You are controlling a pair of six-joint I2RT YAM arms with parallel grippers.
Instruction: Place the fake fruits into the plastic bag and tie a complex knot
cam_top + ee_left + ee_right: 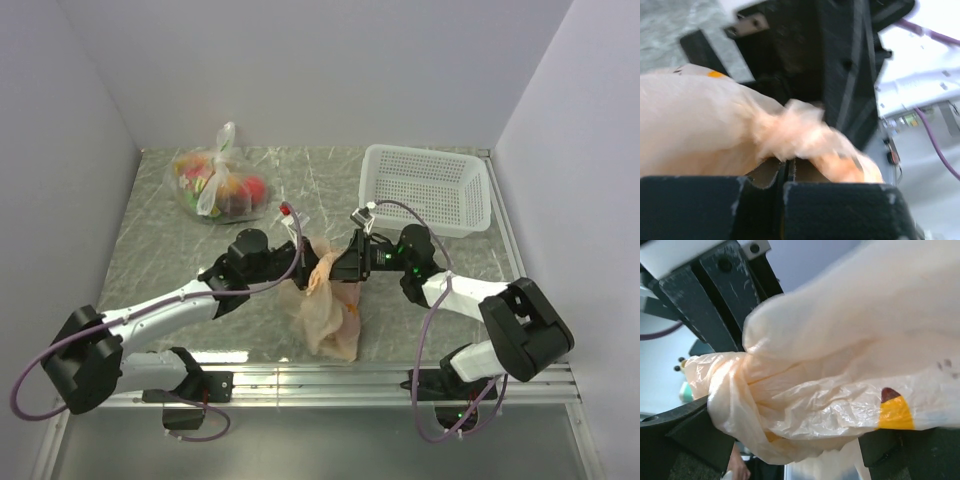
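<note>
The peach-orange plastic bag (328, 305) hangs crumpled above the table's middle, its top pulled up between both grippers. My left gripper (303, 262) comes at it from the left. In the left wrist view the left gripper (786, 169) has its pads pressed together on a twisted bunch of the bag (795, 132). My right gripper (343, 268) comes from the right. In the right wrist view the right gripper (785, 440) has its fingers (685, 435) wide apart with bunched bag film (815, 390) lying between them. The bag's contents are hidden.
A white perforated basket (425, 188) stands at the back right. A clear bag with white handles (215, 185), holding mixed fruits, sits at the back left. Grey walls close in the table on three sides.
</note>
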